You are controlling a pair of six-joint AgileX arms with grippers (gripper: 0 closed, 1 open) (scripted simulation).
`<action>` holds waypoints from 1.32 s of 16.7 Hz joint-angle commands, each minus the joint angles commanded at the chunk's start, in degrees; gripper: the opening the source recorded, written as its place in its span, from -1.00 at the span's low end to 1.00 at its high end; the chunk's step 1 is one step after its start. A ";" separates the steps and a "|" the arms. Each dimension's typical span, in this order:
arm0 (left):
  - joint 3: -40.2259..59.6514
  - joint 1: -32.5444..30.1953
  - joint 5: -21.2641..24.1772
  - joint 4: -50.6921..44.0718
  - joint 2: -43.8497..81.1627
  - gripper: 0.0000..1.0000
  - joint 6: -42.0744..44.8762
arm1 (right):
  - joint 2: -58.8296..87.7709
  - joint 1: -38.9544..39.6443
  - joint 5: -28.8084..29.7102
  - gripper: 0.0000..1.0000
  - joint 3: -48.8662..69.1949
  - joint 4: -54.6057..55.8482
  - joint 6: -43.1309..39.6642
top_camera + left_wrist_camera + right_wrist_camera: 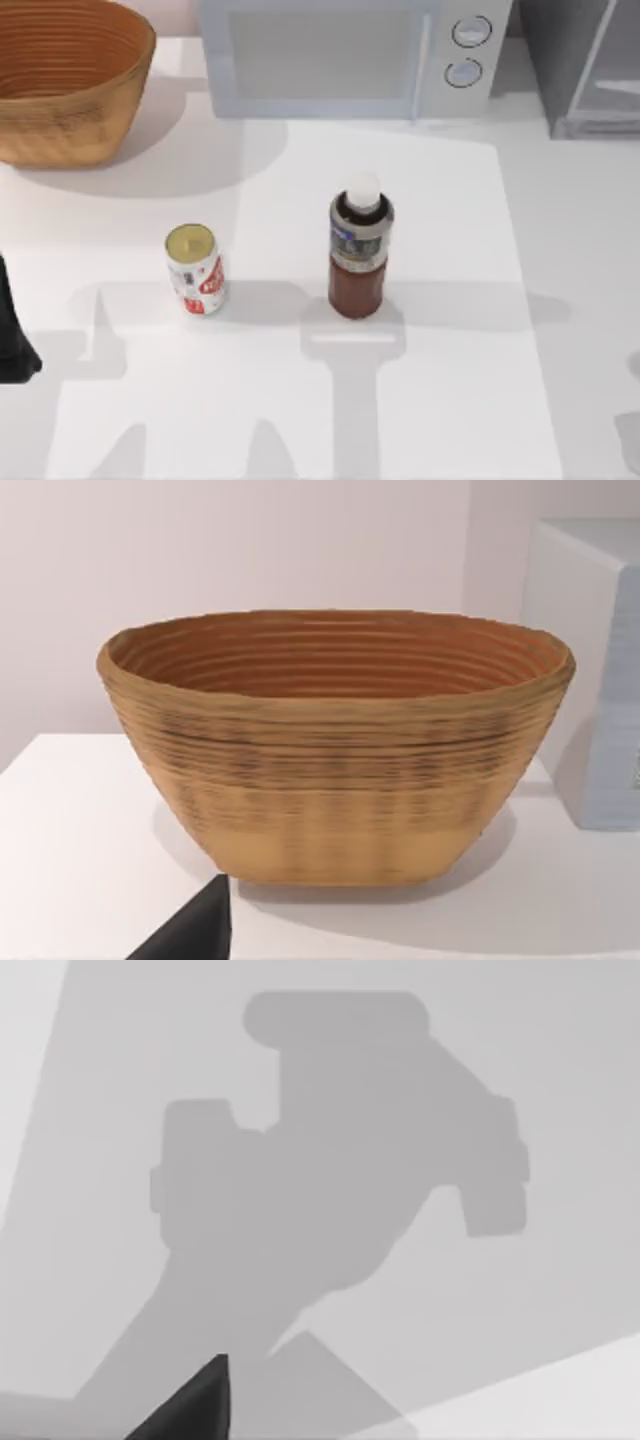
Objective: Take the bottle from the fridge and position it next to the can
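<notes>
Left to right on your desk:

- Left arm: parked at the left edge; its end effector's opening you cannot tell.
- Basket: ahead of that end effector.
- Can: upright.
- Bottle: upright near the can, a gap between.
- Fridge: far right corner.

Placement looks done; you need only confirm spacing. Right end effector: cannot tell.

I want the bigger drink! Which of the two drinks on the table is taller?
The bottle, with its white cap and dark reddish-brown drink, is taller. The can, gold-topped and white with red markings, stands shorter, apart on its left.
</notes>
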 joint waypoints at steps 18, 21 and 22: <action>0.00 0.00 0.00 0.00 0.00 1.00 0.00 | 79.15 -69.86 -36.60 1.00 25.12 -1.34 -78.56; 0.00 0.00 0.00 0.00 0.00 1.00 0.00 | 80.19 -70.81 -37.13 1.00 25.47 -1.35 -79.61; 0.00 0.00 0.00 0.00 0.00 1.00 0.00 | 80.19 -70.81 -37.13 1.00 25.47 -1.35 -79.61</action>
